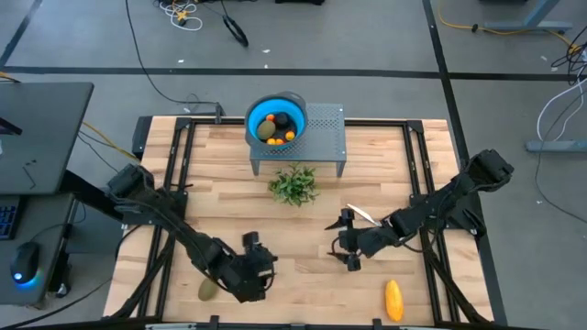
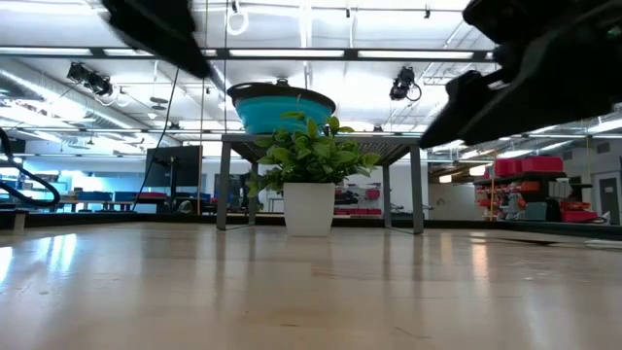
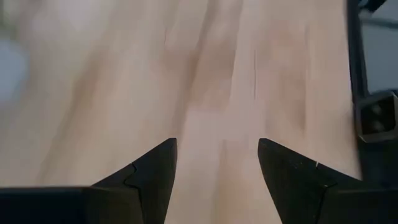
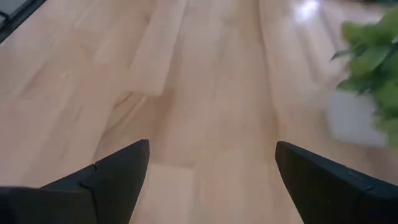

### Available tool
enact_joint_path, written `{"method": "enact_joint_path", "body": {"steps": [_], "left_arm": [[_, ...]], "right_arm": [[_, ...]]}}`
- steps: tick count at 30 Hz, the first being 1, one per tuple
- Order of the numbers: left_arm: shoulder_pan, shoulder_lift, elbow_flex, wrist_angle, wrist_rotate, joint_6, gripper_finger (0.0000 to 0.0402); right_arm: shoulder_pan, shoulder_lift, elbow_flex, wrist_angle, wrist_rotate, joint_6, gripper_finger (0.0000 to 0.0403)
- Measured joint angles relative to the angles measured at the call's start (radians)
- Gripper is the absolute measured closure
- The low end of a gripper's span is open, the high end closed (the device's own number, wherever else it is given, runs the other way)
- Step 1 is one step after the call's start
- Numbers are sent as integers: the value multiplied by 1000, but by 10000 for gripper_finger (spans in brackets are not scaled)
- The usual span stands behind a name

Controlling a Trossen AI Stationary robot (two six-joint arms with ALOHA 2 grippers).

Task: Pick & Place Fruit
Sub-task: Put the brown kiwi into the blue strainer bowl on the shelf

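Near edge of the wooden counter (image 1: 229, 174): one olive-green oval fruit (image 1: 208, 290) lies just beside the left tool (image 1: 260, 272), on its outer side, toward the left rail. The left tool's fingers stand apart with nothing between them; only bare wood shows past them in its wrist view. That arm is clearly the nearer one to this piece. On the other side a yellow oblong fruit (image 1: 393, 300) lies near the front edge, long axis running roughly front to back, a little to the right of and nearer the edge than the right tool (image 1: 346, 247), whose fingers are spread wide and empty. The right arm is nearer to that one.

Further back, a thin white knife (image 1: 363, 215) lies just behind the right tool. Mid-counter stands a leafy green plant (image 1: 293, 184) in a white pot. At the far edge a grey perforated metal stand (image 1: 321, 137) carries a round blue bowl (image 1: 254, 118); inside are a black ball (image 1: 283, 119), another olive oval (image 1: 266, 130) and small orange pieces (image 1: 290, 136). The fruit looks smooth, matte and rounded, so it may roll.
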Motion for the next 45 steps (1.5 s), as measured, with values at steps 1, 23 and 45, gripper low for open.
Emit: {"method": "enact_joint_path", "body": {"steps": [1,23,45], "left_arm": [[0,0,36,-88,54,-83,168],[-202,3,79,-449,517,-1158,150],[-275,5,-93,-346,490,-1278,36]], "right_arm": [[-10,0,-6,20,0,-23,43],[-164,0,-40,125,-94,-255,43],[-181,0,-40,111,-162,-183,43]]}}
